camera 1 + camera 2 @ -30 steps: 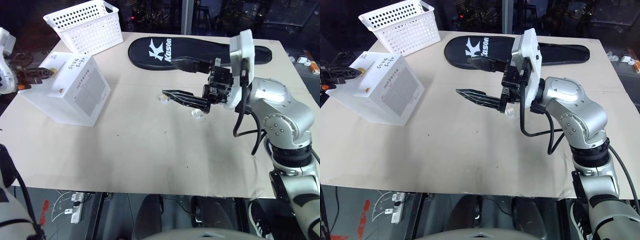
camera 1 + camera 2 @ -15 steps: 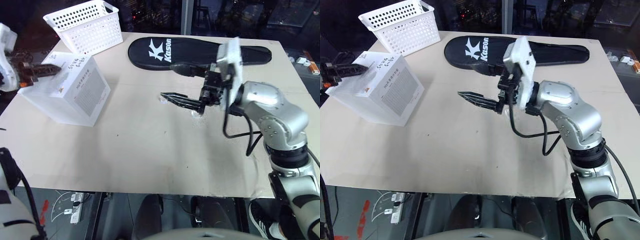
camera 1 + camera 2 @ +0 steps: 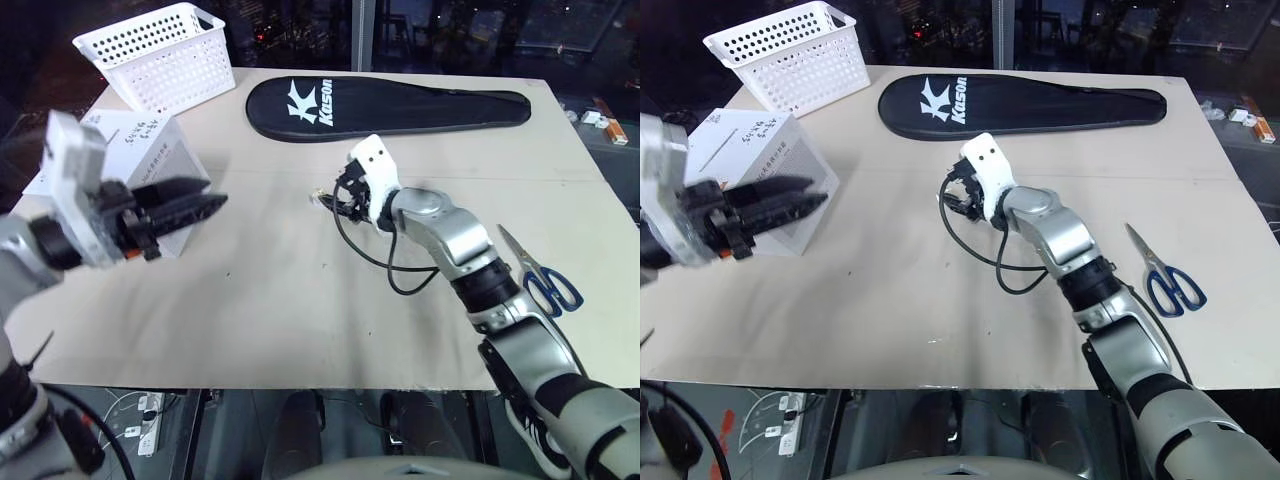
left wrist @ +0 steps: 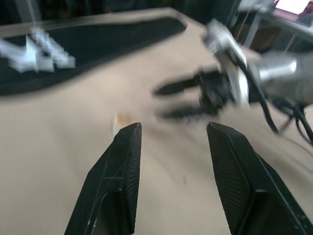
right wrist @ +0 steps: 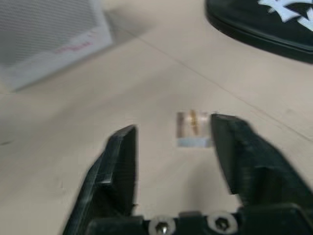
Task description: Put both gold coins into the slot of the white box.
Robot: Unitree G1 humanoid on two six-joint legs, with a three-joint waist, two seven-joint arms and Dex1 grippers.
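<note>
Here, at centre frame in the head views, our right gripper [image 5: 171,142] hangs low over the table [image 3: 300,300] with its fingers spread around a small clear case [image 5: 192,129], gold showing inside it, neither finger touching it; our left gripper [image 3: 205,205] sits at left of frame, its fingers parted and holding nothing, in front of the white box [image 3: 745,140]; the perforated basket [image 3: 160,50] stands upper left, the black racket cover [image 3: 390,105] along the top, scissors [image 3: 545,280] at right.
</note>
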